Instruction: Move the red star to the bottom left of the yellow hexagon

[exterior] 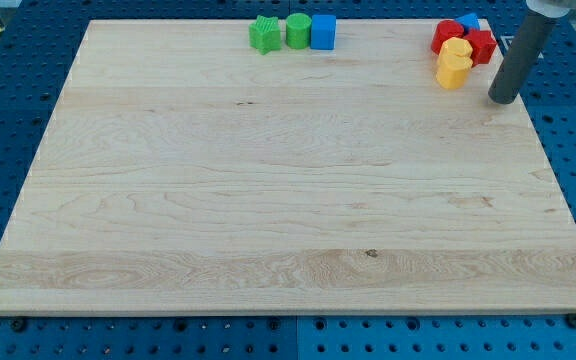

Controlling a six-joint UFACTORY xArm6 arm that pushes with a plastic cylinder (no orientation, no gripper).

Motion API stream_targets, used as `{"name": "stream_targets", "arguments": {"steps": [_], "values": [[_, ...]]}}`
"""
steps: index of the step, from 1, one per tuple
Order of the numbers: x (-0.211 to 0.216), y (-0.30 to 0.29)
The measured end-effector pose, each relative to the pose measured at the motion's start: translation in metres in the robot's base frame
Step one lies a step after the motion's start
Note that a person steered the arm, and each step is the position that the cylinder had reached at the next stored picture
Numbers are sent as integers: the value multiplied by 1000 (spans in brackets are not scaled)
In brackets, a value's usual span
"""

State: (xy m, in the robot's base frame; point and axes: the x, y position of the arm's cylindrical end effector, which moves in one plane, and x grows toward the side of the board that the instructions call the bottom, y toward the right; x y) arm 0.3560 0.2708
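A cluster of blocks sits at the board's top right corner. A red block that looks like the star [483, 46] is on the cluster's right side, and a second red block [446, 36] is on its left. Two yellow blocks sit between and below them: an upper one, probably the hexagon [457, 50], and a lower one [451, 73] touching it. A small blue block [469, 22] is behind them. My tip [505, 99] rests on the board to the right of the lower yellow block and just below the red star, not touching either.
A green star [263, 35], a green round-looking block [297, 31] and a blue cube [323, 31] stand in a row at the top edge, middle. The board's right edge [553, 180] runs close to my tip.
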Motion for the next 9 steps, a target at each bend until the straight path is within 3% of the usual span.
{"name": "stream_targets", "arguments": {"steps": [9], "values": [[20,57]]}}
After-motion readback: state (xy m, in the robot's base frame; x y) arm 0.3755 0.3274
